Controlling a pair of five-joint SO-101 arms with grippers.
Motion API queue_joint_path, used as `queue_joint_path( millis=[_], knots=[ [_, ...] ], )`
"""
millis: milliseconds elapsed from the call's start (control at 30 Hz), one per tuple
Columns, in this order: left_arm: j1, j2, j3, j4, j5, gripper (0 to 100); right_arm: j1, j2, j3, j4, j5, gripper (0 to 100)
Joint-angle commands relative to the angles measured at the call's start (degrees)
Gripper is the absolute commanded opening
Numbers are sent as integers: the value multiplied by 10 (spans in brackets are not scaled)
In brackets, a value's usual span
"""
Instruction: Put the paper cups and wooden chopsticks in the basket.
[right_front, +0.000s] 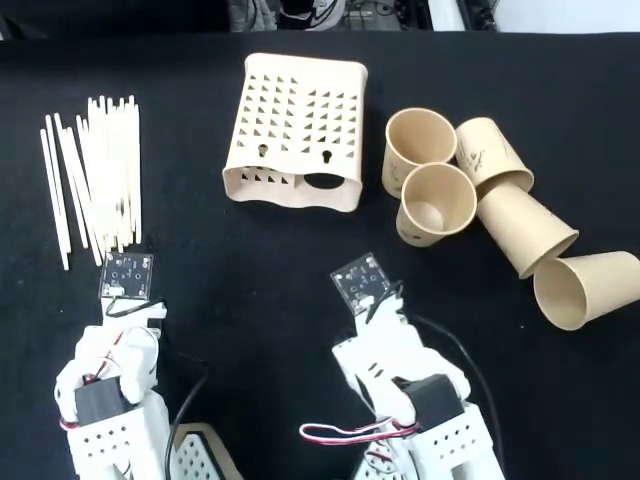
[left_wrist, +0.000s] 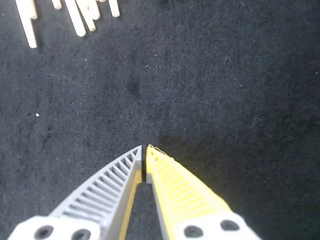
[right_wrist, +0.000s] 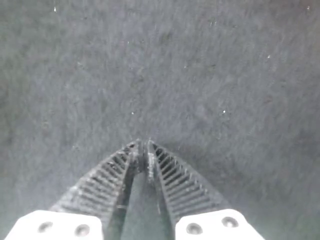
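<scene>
Left end effector (left_wrist: 144, 150), right end effector (right_wrist: 145, 146) pressed together, empty. Chopsticks (right_front: 108, 170) left of basket (right_front: 295, 125), cups (right_front: 437, 205) right of it. Likely risks: thin chopsticks slip from pinch; tipped cups roll; light basket shifts

Bright, even overhead light on matte black cloth (right_front: 270, 290), soft shading inside the paper cups (right_front: 437, 203) at 3 o'clock.

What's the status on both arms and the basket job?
Left tool shut, empty; right tool shut, empty. Chopsticks piled on left arm's side of basket, paper cups on right arm's side, none loaded. No obstruction seen.
</scene>
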Motion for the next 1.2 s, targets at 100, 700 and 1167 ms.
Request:
queue_joint_path(
  millis=[100,700,1167],
  knots=[
    [3,-1,10,3,-4,33,1,-36,0,-99,-5,14],
    [3,-1,10,3,-4,33,62,-35,0,-187,12,15],
    [3,-1,10,3,-4,33,131,-35,0,-159,237,15]
  ],
)
